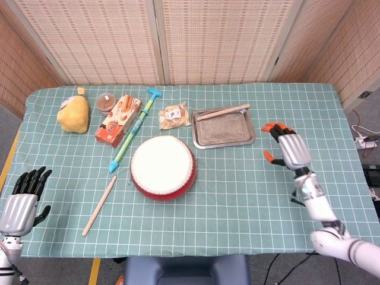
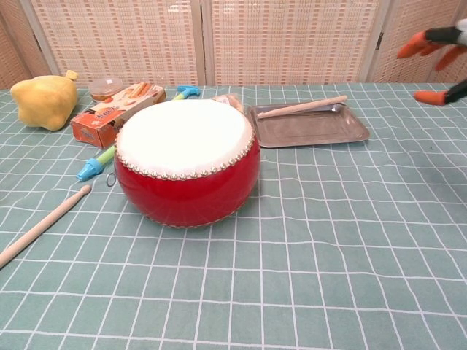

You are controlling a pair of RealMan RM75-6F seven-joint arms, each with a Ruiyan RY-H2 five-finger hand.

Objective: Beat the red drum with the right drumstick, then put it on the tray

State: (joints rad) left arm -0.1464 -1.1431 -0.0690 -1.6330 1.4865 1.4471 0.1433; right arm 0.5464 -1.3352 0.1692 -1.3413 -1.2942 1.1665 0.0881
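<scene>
The drumstick (image 1: 222, 111) lies slanted across the far edge of the tray (image 1: 224, 133), its thick end propped on the rim at the tray's 1 o'clock corner, so it sits on metal edges, not flat in the well. The likely trouble is that it rolls or slides off that rim onto the counter (image 1: 237, 196) behind, should the cloth be nudged or an arm brush the tray. The right hand (image 1: 288, 149) hangs above the counter at the tray's 4 o'clock, well apart from it, fingers spread and holding nothing. The left hand (image 1: 22, 202) is at the near-left corner, also spread and empty. The red drum (image 1: 162, 167) stands just beside the tray at its 8 o'clock, close enough that a low sweep of the right arm could clip either. A second stick (image 1: 99, 205) lies on the counter at the drum's 8 o'clock. A blue-green pump (image 1: 135, 129), a snack box (image 1: 119, 120), a small packet (image 1: 174, 116), a jar (image 1: 106, 102) and a yellow plush (image 1: 73, 113) line the far left side, none of them between the right hand and the tray.
</scene>
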